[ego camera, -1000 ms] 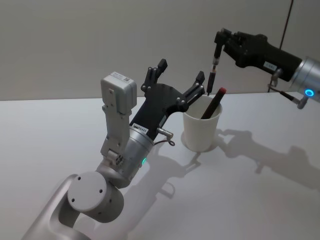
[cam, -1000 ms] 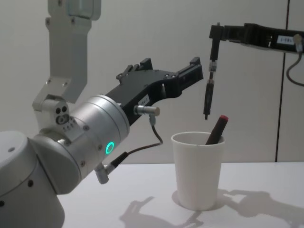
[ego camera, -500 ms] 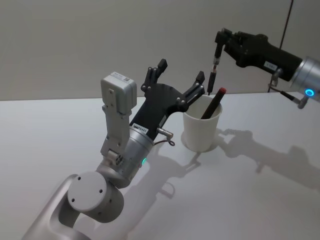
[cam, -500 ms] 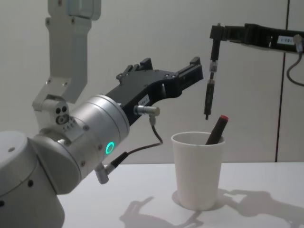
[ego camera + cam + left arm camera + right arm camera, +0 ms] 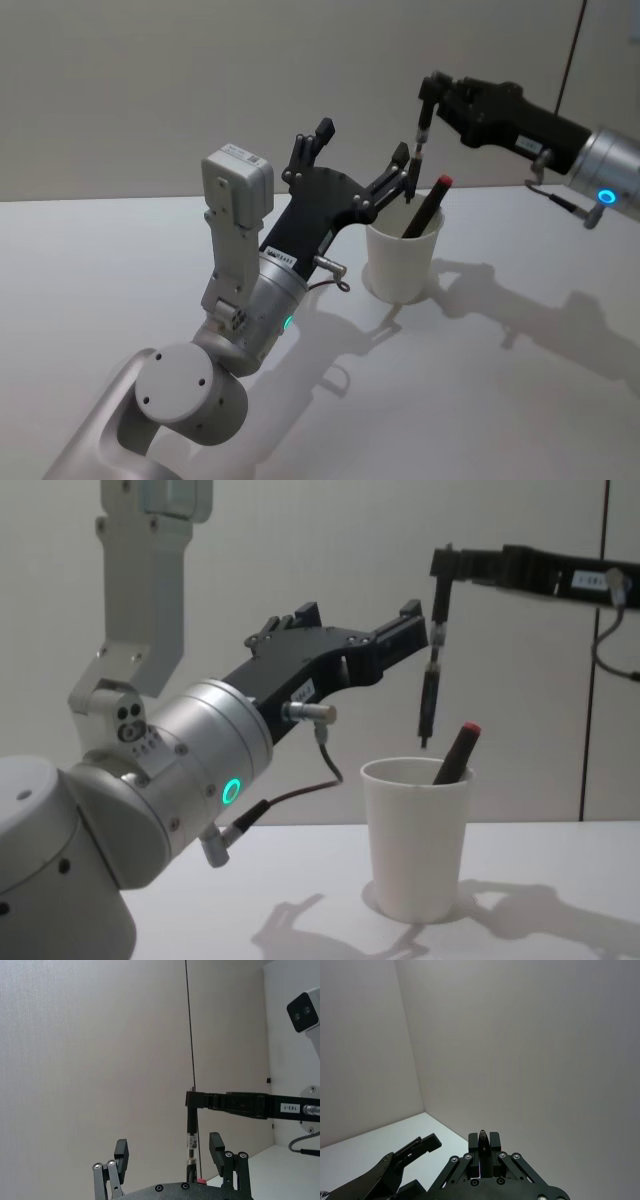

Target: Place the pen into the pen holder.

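**Pen poised over the cup**

Right gripper (image 5: 441,562) pinched shut on the top end of the pen (image 5: 429,685) — hanging upright, tip just above the pen holder (image 5: 416,835), near its middle. Probably light, stiff, prone to swing; better gripped mid-barrel. Left gripper (image 5: 360,160) spread wide, holding nothing, just beside the cup. Red-capped marker (image 5: 455,753) already inside. Chest view reveals tip-to-rim gap — head view hides it.

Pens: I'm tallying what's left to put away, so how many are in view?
2. A red-capped pen leans inside the cup; a black pen hangs from the right gripper above it. The cup could hide more.
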Controlling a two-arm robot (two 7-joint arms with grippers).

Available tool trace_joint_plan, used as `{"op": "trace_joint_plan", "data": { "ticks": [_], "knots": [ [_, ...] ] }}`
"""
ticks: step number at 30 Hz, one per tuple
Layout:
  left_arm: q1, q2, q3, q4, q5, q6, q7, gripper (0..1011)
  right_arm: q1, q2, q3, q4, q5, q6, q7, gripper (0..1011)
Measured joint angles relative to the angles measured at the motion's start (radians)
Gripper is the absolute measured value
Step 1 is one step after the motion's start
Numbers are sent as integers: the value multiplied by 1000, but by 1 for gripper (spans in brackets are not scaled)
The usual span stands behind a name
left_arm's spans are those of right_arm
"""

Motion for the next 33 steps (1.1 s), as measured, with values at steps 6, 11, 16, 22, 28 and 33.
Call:
{"op": "trace_joint_plan", "data": {
  "ticks": [6,11,16,22,28,33],
  "knots": [
    [0,0,0,0,0,0,0,1001,-3,-11,-15,17,-1,1,4,120],
    [0,0,0,0,0,0,0,1001,-3,-18,-25,35,-10,-2,12,120],
    [0,0,0,0,0,0,0,1001,1,-27,-35,59,-23,-16,19,120],
    [0,0,0,0,0,0,0,1001,6,-37,-45,82,-33,-39,22,120],
    [0,0,0,0,0,0,0,1001,9,-43,-51,96,-38,-54,24,120],
    [0,0,0,0,0,0,0,1001,10,-46,-54,103,-40,-61,24,196]
  ]
}}
